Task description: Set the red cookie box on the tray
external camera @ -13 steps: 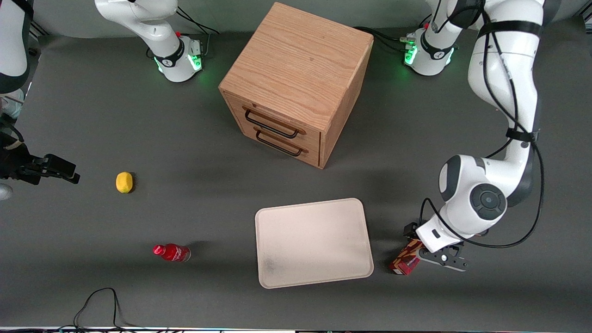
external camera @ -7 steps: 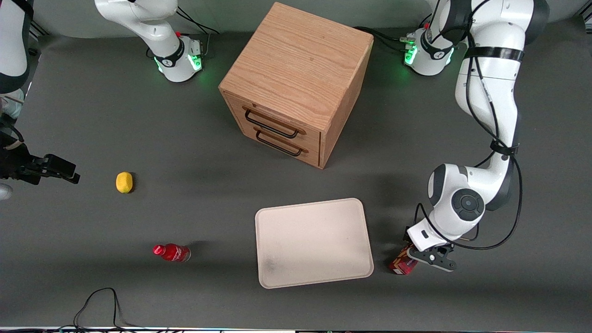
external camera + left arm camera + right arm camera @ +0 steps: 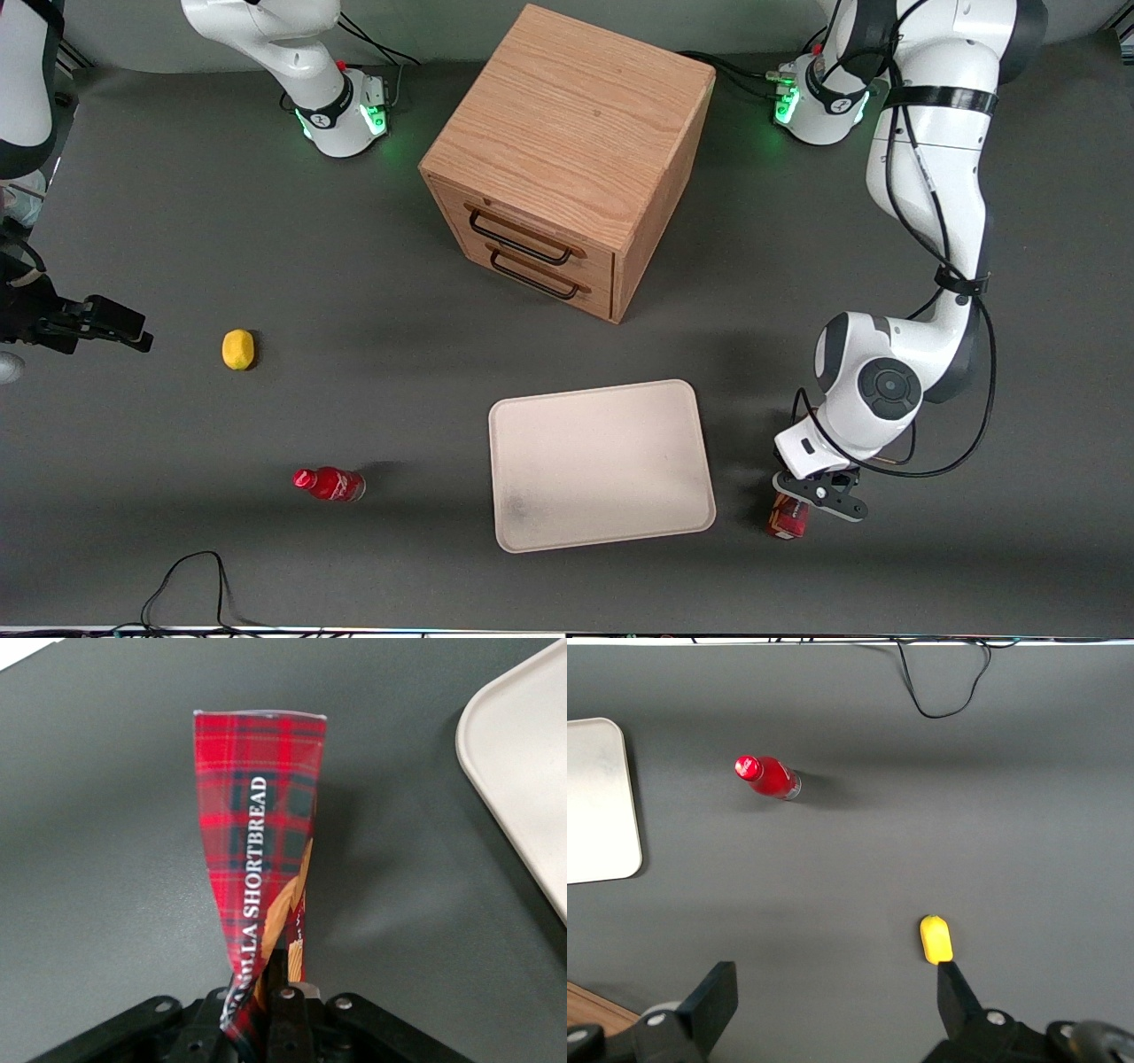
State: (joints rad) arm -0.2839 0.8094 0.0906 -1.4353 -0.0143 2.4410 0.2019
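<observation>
The red cookie box (image 3: 788, 518), a tartan carton reading "SHORTBREAD", hangs beside the tray's short edge toward the working arm's end of the table. In the left wrist view the red cookie box (image 3: 261, 842) points away from the camera over the dark table, its near end pinched and crumpled between the fingers. My left gripper (image 3: 819, 496) (image 3: 266, 992) is shut on that end. The pale cream tray (image 3: 602, 461) (image 3: 532, 771) lies flat with nothing on it, a short gap away from the box.
A wooden drawer cabinet (image 3: 567, 159) stands farther from the front camera than the tray. Toward the parked arm's end stand a small red bottle (image 3: 330, 484) and a yellow lemon (image 3: 237, 348). A black cable (image 3: 190, 580) loops at the table's near edge.
The left arm has come down and swung the box, which now shows shorter and more upright, with its free end nearer the front camera.
</observation>
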